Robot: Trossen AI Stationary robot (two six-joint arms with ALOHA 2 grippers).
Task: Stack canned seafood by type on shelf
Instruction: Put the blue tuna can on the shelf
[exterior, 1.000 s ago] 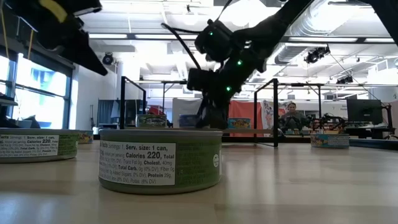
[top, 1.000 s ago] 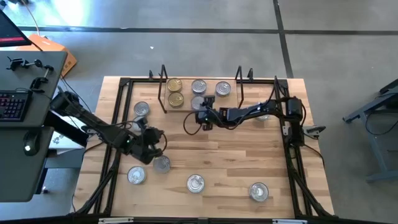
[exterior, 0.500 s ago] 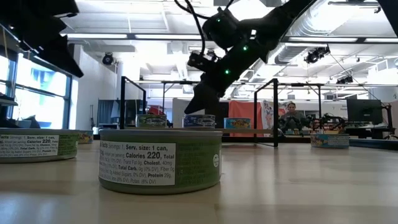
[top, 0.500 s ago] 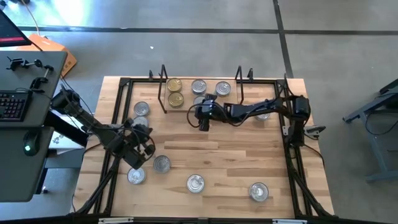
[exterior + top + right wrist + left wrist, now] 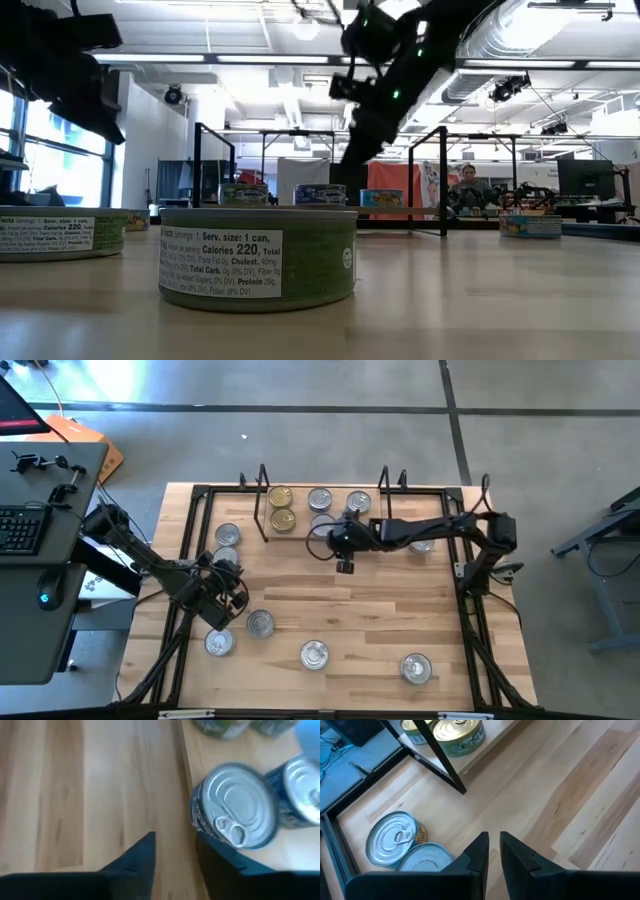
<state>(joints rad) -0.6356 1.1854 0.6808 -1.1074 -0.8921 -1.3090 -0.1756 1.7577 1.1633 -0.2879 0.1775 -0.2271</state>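
Note:
The shelf (image 5: 300, 532) stands at the table's far side and carries two gold-lidded tins (image 5: 282, 507) and several silver-lidded ones (image 5: 320, 498). A blue tin (image 5: 234, 807) with a silver lid rests on its base at the board's near edge. My right gripper (image 5: 345, 563) hangs open above the table just near of that tin, touching nothing; it shows raised in the low view (image 5: 355, 150). My left gripper (image 5: 225, 588) hovers at the table's left with its fingers (image 5: 480, 851) nearly together and empty. Two silver tins (image 5: 395, 837) lie ahead of it.
Loose tins sit on the table: one (image 5: 260, 623) beside the left gripper, others (image 5: 218, 643), (image 5: 314, 654), (image 5: 415, 667) along the near side, and one (image 5: 425, 545) under the right arm. A green-labelled tin (image 5: 258, 255) fills the low view. Black frame rails (image 5: 190, 550) border the table.
My right gripper has risen off the blue tin on the shelf and drawn back toward the table's right and near side; the tin stays standing on the board. My left gripper has moved toward the table's left edge, away from the loose tin beside it.

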